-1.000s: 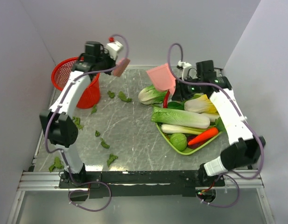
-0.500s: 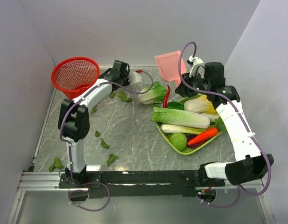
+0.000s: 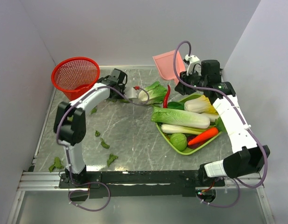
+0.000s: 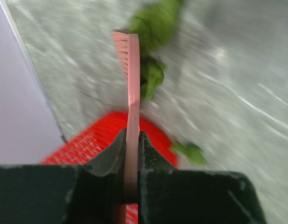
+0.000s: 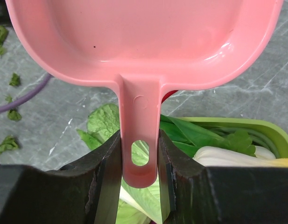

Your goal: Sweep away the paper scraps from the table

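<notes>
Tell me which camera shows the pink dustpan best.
Right wrist view: the dustpan fills the frame, its handle clamped between the jaws, though its far rim is cropped. The top view shows it only small. The left wrist view misses it.

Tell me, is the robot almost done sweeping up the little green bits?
Not nearly. Nothing looks swept: the dustpan is empty. In hand: the left tool grips a brush, the right tool the dustpan's handle. To do: scraps lie scattered over the table.
</notes>
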